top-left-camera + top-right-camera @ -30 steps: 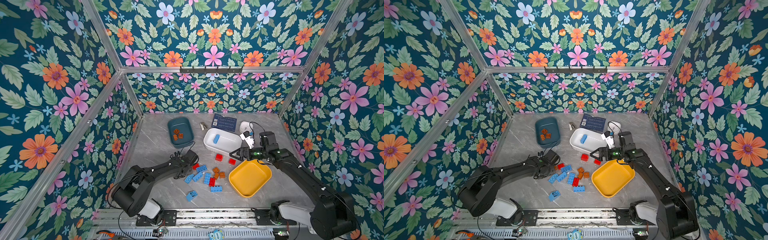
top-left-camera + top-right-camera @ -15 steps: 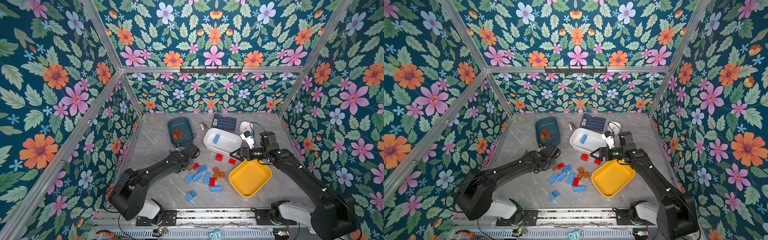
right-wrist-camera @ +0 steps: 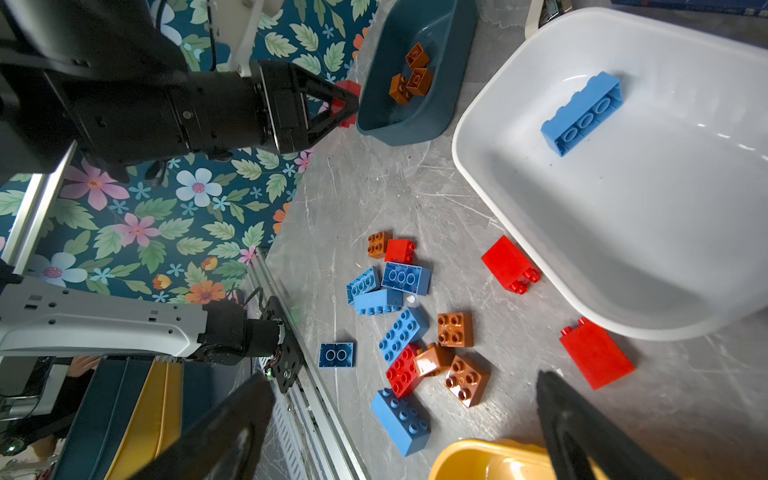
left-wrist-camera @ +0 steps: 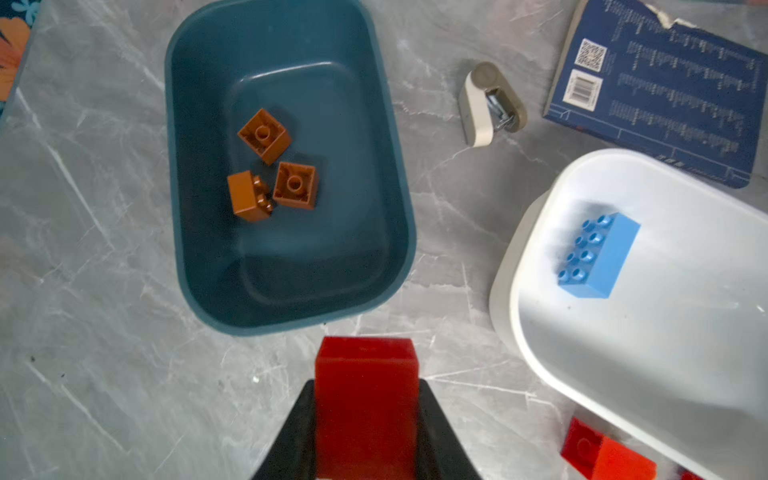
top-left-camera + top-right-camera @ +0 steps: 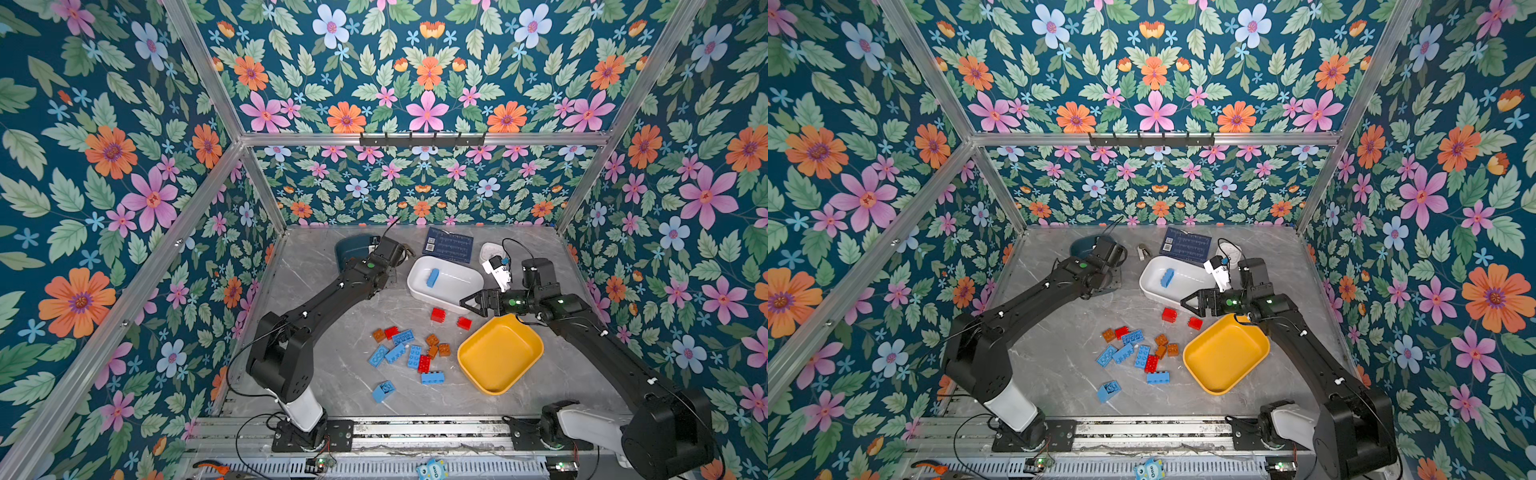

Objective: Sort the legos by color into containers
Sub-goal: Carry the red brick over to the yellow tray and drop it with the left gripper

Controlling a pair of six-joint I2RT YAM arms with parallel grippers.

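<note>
Plainly, wrist views show the left gripper (image 4: 365, 388) pinching a red brick (image 4: 365, 361) that both top views hide; right gripper (image 3: 405, 378) spread.

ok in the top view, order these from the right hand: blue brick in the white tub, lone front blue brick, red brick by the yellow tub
From the right hand:
1. red brick, right beside it, at the yellow tub.
2. blue brick, inside the white tub.
3. lone blue brick, far off near the front edge.
</note>
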